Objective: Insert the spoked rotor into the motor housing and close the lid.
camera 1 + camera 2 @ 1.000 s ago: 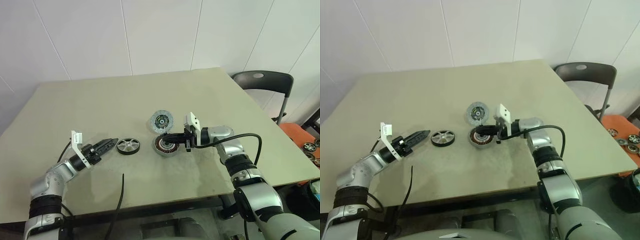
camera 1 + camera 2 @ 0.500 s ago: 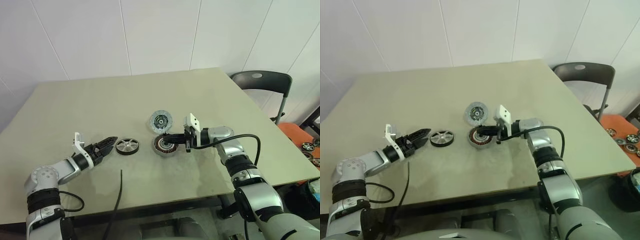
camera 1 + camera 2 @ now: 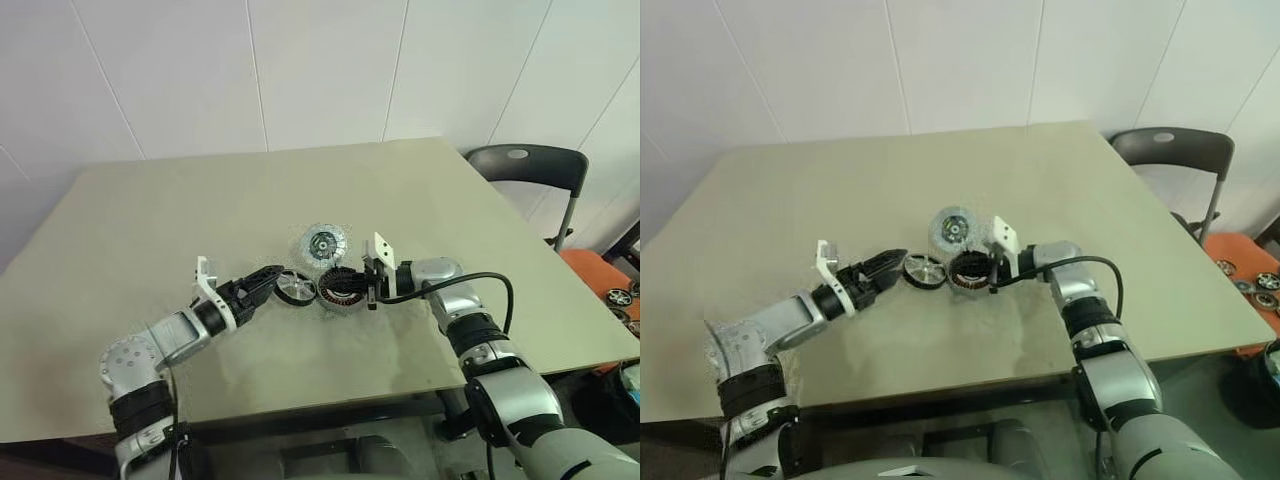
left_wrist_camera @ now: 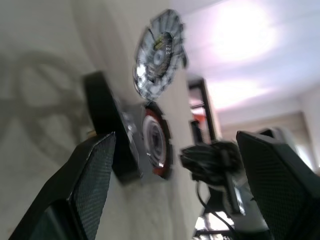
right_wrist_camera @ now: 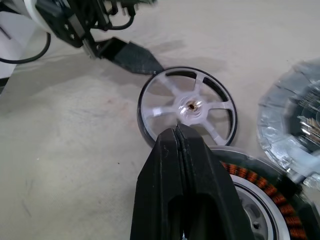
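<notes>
One table point(image 3: 150, 210) carries three round parts, clustered near its centre with bare surface on every side out to the edges. One lid point(image 3: 323, 241) lies farthest back. One motor housing point(image 3: 345, 285) sits just in front of it. One spoked rotor point(image 3: 296, 288) rests against the housing's left side. Left gripper point(image 3: 266, 277): fingers apart, tips at the rotor's left rim. Right gripper point(image 5: 176, 132): fingers pressed together, empty, over the housing.
</notes>
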Action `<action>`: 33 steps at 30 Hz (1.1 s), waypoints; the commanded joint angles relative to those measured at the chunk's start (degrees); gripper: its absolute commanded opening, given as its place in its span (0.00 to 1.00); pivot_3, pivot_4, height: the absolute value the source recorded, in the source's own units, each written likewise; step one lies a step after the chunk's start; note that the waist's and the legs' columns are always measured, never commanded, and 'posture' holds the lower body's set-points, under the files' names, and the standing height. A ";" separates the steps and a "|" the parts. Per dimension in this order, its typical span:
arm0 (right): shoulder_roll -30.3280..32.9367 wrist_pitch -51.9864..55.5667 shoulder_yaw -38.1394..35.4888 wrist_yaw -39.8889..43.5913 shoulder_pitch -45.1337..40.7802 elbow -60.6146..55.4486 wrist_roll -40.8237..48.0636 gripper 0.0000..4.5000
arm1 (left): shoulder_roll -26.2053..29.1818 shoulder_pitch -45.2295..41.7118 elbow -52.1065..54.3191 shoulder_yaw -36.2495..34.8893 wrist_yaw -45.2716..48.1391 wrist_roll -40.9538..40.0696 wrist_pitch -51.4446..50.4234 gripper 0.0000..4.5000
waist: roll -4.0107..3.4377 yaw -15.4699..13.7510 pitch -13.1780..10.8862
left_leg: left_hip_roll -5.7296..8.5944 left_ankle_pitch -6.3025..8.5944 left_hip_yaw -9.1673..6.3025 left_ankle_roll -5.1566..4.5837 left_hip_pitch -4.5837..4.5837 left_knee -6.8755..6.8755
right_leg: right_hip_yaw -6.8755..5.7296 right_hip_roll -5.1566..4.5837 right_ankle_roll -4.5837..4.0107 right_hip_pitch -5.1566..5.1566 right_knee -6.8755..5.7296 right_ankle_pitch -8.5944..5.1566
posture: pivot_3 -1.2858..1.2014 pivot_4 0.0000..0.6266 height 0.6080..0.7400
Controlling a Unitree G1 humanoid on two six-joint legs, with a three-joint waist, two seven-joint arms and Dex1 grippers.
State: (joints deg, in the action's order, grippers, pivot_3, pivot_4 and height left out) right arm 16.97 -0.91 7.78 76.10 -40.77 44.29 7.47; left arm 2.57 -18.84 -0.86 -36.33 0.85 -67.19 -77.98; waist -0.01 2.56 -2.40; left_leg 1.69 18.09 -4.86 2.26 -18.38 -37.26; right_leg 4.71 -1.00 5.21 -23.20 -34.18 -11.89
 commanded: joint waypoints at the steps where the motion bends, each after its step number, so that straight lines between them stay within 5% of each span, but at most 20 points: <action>1: 0.32 -0.73 -0.30 0.04 -0.84 -0.79 0.34 0.01 | -2.66 -1.14 1.72 1.97 -4.01 -2.63 0.80 0.91 | 0.01 -0.17 0.00 | 0.01 -0.02 0.03 0.04 -0.01 0.00 | -0.06 0.02 0.00 0.03 0.00 -0.01 | 0.52 0.00 1.00; 13: 1.01 -0.91 -0.60 -0.92 -0.83 -0.45 0.47 0.01 | 2.43 -5.16 -5.23 7.01 -2.58 4.94 9.82 0.91 | 0.04 -0.06 -0.01 | 0.05 -0.04 0.08 0.06 -0.05 -0.04 | -0.08 0.06 -0.01 0.08 0.08 -0.02 | 0.52 0.00 1.00; 16: 0.91 -1.27 -0.63 -1.46 -1.45 0.50 0.27 0.01 | 23.26 18.79 11.43 -5.51 -2.72 -26.20 -1.31 0.91 | 0.31 3.57 0.01 | -0.22 -0.02 0.18 0.04 -0.01 0.22 | 0.22 0.24 -0.01 -0.15 -0.05 -0.01 | 0.52 0.00 1.00; 19: 0.85 -1.36 -0.42 -1.64 -1.50 0.59 0.45 0.01 | 31.59 28.10 13.34 -2.86 -2.37 -37.62 1.27 0.91 | 0.39 3.52 -0.08 | -0.58 0.53 -0.48 0.32 0.17 0.15 | -0.08 0.35 -0.23 -0.51 -0.41 -0.19 | 0.52 0.00 1.00; 24: 0.72 -1.55 -0.63 -1.57 -1.66 1.01 0.22 0.01 | 35.62 33.90 14.91 3.47 -3.39 -45.41 7.71 0.91 | 0.04 1.19 -0.24 | -0.21 0.43 -0.33 0.46 0.36 0.04 | -0.16 0.29 -0.47 -0.07 -0.07 -0.46 | 0.52 0.00 1.00; 33: 1.24 -1.38 -0.32 -1.54 -1.62 0.66 0.56 0.01 | 36.93 30.22 16.68 10.69 -5.38 -45.81 17.29 0.91 | 0.17 1.37 -0.18 | -0.20 0.42 -0.15 0.47 0.41 0.06 | -0.10 0.35 -0.55 -0.03 -0.03 -0.40 | 0.52 0.00 1.00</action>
State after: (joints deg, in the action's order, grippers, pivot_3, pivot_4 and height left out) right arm 17.96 -1.73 8.35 74.50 -40.85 46.46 7.51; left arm 38.59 12.42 14.09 -25.92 -4.42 -111.75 -62.69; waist 0.16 3.93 -2.58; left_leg 1.49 18.52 -5.02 2.73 -17.98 -37.13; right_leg 4.61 -0.64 4.58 -23.30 -34.23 -12.24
